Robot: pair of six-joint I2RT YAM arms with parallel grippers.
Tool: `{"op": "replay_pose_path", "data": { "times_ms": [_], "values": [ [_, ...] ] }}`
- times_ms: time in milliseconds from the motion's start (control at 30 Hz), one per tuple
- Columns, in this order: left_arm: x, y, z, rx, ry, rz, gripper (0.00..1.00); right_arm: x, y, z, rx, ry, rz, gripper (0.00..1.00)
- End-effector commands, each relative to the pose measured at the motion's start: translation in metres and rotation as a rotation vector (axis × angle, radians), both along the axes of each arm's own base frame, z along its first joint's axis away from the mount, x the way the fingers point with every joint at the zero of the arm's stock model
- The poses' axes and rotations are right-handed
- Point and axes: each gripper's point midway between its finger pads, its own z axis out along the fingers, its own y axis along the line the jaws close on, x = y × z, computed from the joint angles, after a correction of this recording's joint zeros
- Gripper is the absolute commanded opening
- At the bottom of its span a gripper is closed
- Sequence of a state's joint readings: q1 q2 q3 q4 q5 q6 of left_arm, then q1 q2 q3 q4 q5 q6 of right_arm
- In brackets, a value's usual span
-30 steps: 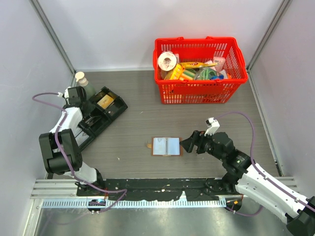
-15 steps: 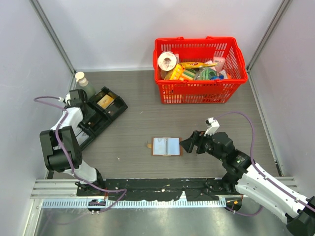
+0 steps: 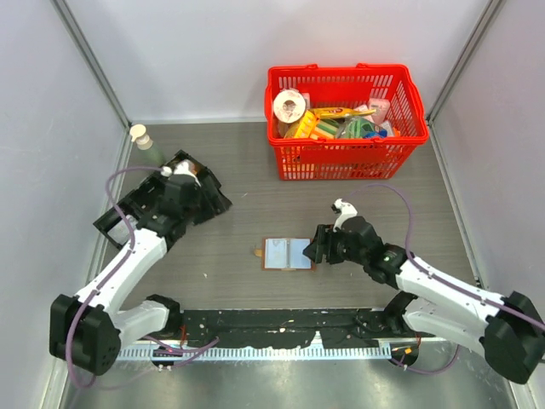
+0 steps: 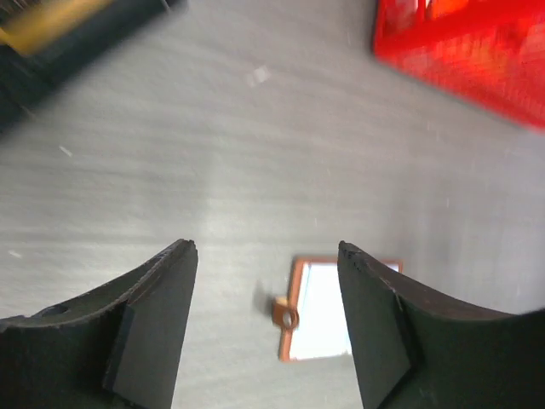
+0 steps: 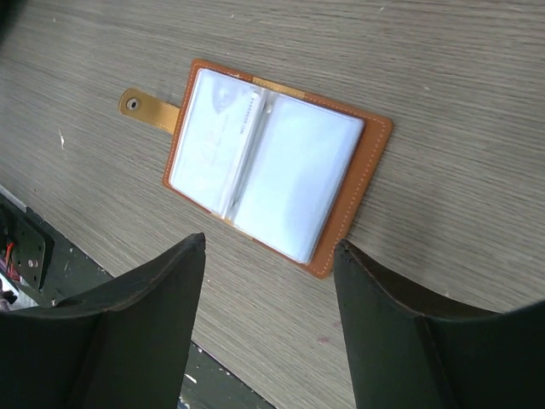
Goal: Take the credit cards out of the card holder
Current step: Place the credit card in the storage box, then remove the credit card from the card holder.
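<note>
A grey wood-grain tabletop (image 3: 255,183) lies under even light. Plain pale walls (image 3: 213,51) enclose it left, far and right, with metal posts (image 3: 90,60) at the far corners.

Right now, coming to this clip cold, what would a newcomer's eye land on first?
The red basket, crammed with colourful items at the far side of the table, dominates. Next comes the brown card holder, lying open at the table's centre with its pale inside facing up; the right tool is open close beside its right edge in the top view. The left tool, also open, hangs above the table's left part, aimed toward the holder.
</note>
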State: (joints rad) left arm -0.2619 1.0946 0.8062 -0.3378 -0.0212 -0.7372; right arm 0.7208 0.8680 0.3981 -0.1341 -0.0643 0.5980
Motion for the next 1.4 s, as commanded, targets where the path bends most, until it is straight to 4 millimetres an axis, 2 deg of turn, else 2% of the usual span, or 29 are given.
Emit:
{"op": "replay_pose_path", "data": {
  "times_ms": [0,33,67,100,133,167,300,467,533,567,633,767,867,967,1067,1200,1367],
  "values": [
    [-0.041,-0.056,-0.027,-0.063,0.089,-0.183,0.72,0.018,0.029,0.024,0.027,-0.06,0.041,0.62],
    [-0.048,-0.066,-0.032,-0.065,0.104,-0.214,0.74,0.021,0.034,0.027,0.031,-0.067,0.044,0.6],
    [-0.055,-0.077,-0.036,-0.067,0.112,-0.255,0.77,0.02,0.039,0.02,0.014,-0.051,0.056,0.56],
    [-0.061,-0.086,-0.04,-0.066,0.122,-0.283,0.78,0.022,0.044,0.022,0.021,-0.057,0.062,0.54],
    [-0.065,-0.094,-0.045,-0.059,0.129,-0.307,0.78,0.02,0.047,0.012,-0.004,-0.031,0.072,0.52],
    [-0.069,-0.1,-0.05,-0.049,0.139,-0.326,0.79,0.024,0.053,0.015,0.012,-0.04,0.068,0.5],
    [-0.073,-0.118,-0.072,-0.04,0.187,-0.351,0.77,0.03,0.052,-0.009,-0.04,0.02,0.028,0.43],
    [-0.076,-0.13,-0.096,-0.032,0.231,-0.354,0.7,0.026,0.044,-0.041,-0.13,0.083,0.031,0.36],
    [-0.078,-0.134,-0.106,-0.033,0.254,-0.367,0.67,0.026,0.041,-0.05,-0.153,0.102,0.028,0.35],
    [-0.079,-0.135,-0.112,-0.03,0.271,-0.365,0.64,0.021,0.033,-0.058,-0.191,0.136,0.028,0.34],
    [-0.083,-0.138,-0.122,-0.039,0.3,-0.377,0.57,0.025,0.02,-0.068,-0.253,0.137,-0.012,0.31],
    [-0.093,-0.144,-0.136,-0.06,0.329,-0.391,0.37,0.028,-0.001,-0.079,-0.359,0.15,-0.039,0.28],
    [-0.102,-0.148,-0.143,-0.079,0.342,-0.4,0.16,0.034,-0.012,-0.078,-0.43,0.136,-0.06,0.28],
    [-0.113,-0.154,-0.146,-0.101,0.354,-0.415,0.04,0.039,-0.016,-0.075,-0.477,0.121,-0.06,0.28],
    [-0.123,-0.155,-0.15,-0.114,0.361,-0.417,0.01,0.044,-0.011,-0.064,-0.462,0.099,-0.047,0.3],
    [-0.13,-0.156,-0.152,-0.122,0.364,-0.419,0.0,0.047,0.0,-0.045,-0.397,0.066,-0.028,0.47],
    [-0.135,-0.159,-0.151,-0.127,0.356,-0.424,0.0,0.043,0.015,-0.028,-0.347,0.02,0.022,0.58]
  ]
}}
